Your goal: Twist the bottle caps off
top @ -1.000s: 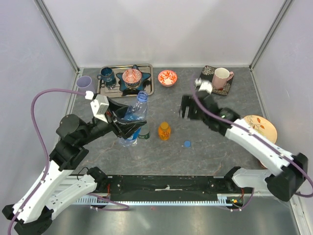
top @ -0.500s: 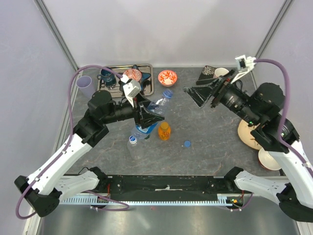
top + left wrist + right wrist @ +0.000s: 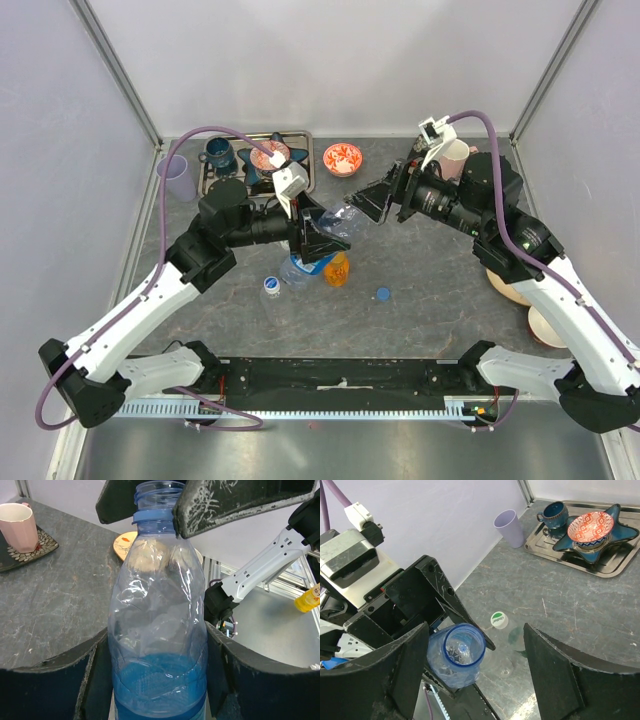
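**Uncapped bottle held up between the two arms**

The left end effector (image 3: 318, 238) was clamped around the lower body of the blue-tinted bottle (image 3: 157, 630). Its fingers (image 3: 47, 685) pressed in on both sides at the level of the blue band. The bottle was off the counter (image 3: 430, 300) and tilted, with its neck aimed toward the right arm. Its mouth (image 3: 464, 649) stood open with the threads exposed.

The right end effector (image 3: 368, 202) was spread wide and gripped nothing. Its fingers (image 3: 555, 675) flanked the bottle's neck, one on each side. In the right wrist view the mouth sat nearer one finger than the other. Whether either pad touched the neck ring could not be told.

Below, an orange bottle (image 3: 337, 268) stood upright on the counter with its cap on, just beside the base of the raised bottle. A small clear bottle (image 3: 273, 294) stood closer to the arm bases, topped by a white-and-blue cap (image 3: 498, 620). A loose blue cap (image 3: 383, 294) lay flat on the counter to the right of the orange bottle, apart from it.

At the far side, a metal tray (image 3: 547, 547) carried a dark mug (image 3: 554, 514) and a star-shaped dish with a red patterned bowl (image 3: 590, 527) in it. A lilac cup (image 3: 510, 527) stood beside the tray, and a pink mug (image 3: 19, 527) sat on a dark coaster.
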{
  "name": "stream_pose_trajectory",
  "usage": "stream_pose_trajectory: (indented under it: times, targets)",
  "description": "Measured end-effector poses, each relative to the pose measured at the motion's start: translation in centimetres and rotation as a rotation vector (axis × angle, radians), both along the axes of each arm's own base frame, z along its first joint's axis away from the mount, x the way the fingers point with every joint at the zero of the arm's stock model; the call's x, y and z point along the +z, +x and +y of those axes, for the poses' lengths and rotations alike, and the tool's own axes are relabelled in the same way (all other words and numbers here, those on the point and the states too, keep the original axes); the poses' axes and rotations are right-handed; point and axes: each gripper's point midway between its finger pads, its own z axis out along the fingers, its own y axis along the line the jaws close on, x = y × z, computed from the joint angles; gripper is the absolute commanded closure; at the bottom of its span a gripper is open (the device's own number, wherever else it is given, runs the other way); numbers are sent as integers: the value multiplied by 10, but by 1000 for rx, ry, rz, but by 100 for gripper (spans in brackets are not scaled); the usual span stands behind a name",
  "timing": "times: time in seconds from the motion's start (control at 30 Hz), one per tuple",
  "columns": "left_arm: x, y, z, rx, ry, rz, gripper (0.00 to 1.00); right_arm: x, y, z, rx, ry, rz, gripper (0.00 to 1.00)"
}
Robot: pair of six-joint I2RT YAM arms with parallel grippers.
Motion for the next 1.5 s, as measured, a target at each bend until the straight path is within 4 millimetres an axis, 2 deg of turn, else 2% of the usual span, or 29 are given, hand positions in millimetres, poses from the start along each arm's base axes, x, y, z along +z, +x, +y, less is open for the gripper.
stream_pose_trajectory:
  times: [0.23, 0.4, 0.5, 0.53, 0.6, 0.63, 0.67, 0.87, 0.97, 1.1, 1.2, 1.27, 1.37, 1.43, 1.5]
  targets:
    - [-1, 1, -3, -5, 5, -1, 59, -3, -4, 3, 26, -2, 6, 36]
    - [-2, 1, -4, -5, 6, -1, 56, -4, -7, 3, 43, 2, 6, 60]
    - [-2, 1, -5, -7, 6, -8, 43, -1, -10, 3, 47, 13, 4, 78]
    - [-1, 1, -5, -7, 5, -12, 30, -1, -11, 2, 48, 16, 1, 90]
    - [-1, 1, -5, -7, 6, -17, 18, -1, -12, 1, 45, 16, -2, 99]
    - [-1, 1, -6, -6, 7, -22, 3, -1, -12, 1, 45, 16, -3, 100]
    - [-1, 3, -5, 5, 9, -28, 0, -1, -12, 0, 43, 15, -3, 100]
    - [13, 14, 0, 76, 2, -67, 0, -4, -10, -3, 19, 4, 4, 100]
    - [24, 19, 5, 118, 3, -93, 0, 1, -5, -10, -32, -4, -5, 100]
    - [41, 29, 22, 232, 14, -133, 0, 26, 12, -36, -202, -15, -61, 100]
    - [56, 35, 42, 339, 12, -169, 0, 53, 33, -70, -420, -36, -119, 100]
    - [66, 34, 60, 410, 0, -192, 0, 58, 53, -95, -592, -75, -140, 100]
    - [85, 24, 85, 487, -52, -231, 0, 40, 79, -130, -835, -195, -137, 100]
    - [92, 13, 102, 516, -95, -258, 0, 13, 97, -145, -972, -302, -123, 100]
    - [91, 3, 115, 533, -124, -271, 0, -24, 114, -155, -1077, -444, -100, 100]
